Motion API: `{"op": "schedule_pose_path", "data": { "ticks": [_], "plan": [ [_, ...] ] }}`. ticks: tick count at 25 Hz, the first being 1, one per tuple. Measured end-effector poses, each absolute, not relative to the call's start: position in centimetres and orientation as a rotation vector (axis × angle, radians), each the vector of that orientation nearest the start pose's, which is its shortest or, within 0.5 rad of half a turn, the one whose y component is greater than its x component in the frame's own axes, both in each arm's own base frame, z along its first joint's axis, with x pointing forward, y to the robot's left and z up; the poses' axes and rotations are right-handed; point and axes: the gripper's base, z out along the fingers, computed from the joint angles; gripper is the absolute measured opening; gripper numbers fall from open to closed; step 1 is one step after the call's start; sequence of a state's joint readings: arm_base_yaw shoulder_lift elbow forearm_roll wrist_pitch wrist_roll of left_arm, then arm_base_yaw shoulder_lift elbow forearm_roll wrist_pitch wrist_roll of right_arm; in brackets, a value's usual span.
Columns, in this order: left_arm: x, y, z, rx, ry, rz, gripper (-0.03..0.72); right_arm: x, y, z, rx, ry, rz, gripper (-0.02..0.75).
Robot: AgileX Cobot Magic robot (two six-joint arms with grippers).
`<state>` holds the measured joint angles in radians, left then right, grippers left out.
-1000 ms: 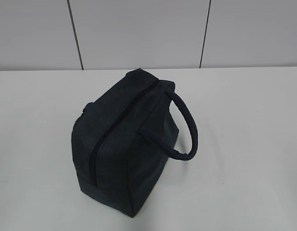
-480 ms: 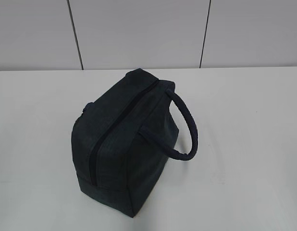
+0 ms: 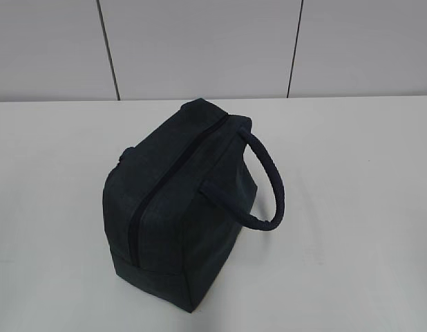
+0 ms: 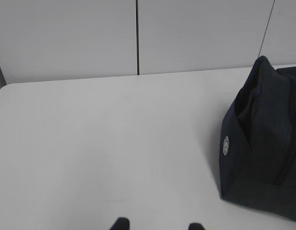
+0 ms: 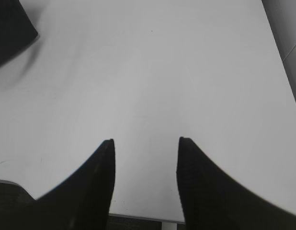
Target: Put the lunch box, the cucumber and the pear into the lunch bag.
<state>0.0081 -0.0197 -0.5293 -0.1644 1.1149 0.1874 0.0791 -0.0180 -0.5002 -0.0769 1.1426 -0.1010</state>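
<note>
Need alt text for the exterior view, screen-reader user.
A boxy dark navy fabric lunch bag stands on a plain white table, its top zipper closed and one thick rounded loop handle hanging to its right. No robot arms or food items appear; a pale panelled wall lies behind.

The light is soft and even, a little cool, and the white table [image 3: 352, 207] looks flat and pale without any glare. The lunch bag [image 3: 175, 207] is so dark that I see almost no detail in its fabric; it gives only a weak, diffuse shadow on the table beside its base. From my left wrist the picture is a bit hazy, and my left gripper [image 4: 157, 225] shows only two blurred tips at the bottom edge. From my right wrist, my right gripper [image 5: 145, 143] is black, near and out of focus.
</note>
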Motion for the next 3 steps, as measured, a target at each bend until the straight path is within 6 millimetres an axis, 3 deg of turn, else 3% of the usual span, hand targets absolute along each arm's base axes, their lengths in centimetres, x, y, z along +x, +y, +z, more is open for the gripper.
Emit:
{"op": "schedule_pose_path", "data": {
  "ticks": [3],
  "plan": [
    [-1.43, -1.35, 28.16, 0.2, 2.03, -0.074, 0.239, -1.08, -0.72, 27.09, -0.181, 2.099, -0.106, 0.344]
  ]
}}
